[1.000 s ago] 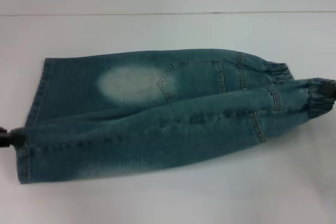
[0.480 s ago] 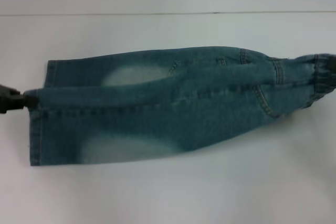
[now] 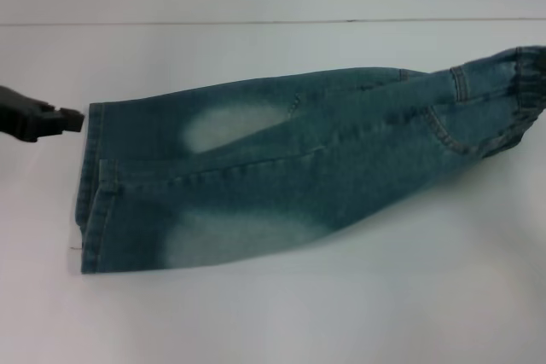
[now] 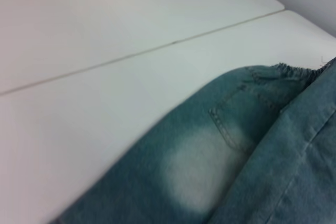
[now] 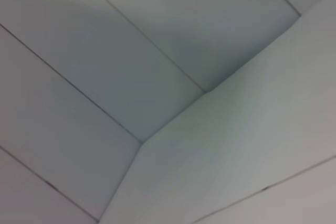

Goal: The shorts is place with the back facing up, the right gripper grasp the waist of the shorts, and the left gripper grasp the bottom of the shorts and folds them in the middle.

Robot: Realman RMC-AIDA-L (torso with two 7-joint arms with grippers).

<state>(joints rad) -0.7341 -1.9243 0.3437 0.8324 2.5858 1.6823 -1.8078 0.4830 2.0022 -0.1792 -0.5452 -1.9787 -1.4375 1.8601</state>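
Left gripper: the left gripper [image 3: 72, 119] is at the left edge of the head view, just beside the far corner of the leg ends. It holds no cloth. Whether its tips are apart or together I cannot tell.
Right gripper: it most likely grips the waist.
Shorts: the shorts [image 3: 281, 172] lie on the white table [image 3: 273, 321], folded the long way, one half on top of the other.
Long way: they run from left to right across the table.
Bottom of the shorts: the bottom of the shorts [image 3: 90, 210] is on the left, flat on the table. The left arm is nearer to it.
Waist of the shorts: the waist of the shorts [image 3: 529, 91] is at the far right edge and looks lifted off the table.
Left wrist view: it shows a pale patch [image 4: 202, 169] and pocket stitching from close by.
Right wrist view: only white wall panels, no shorts.
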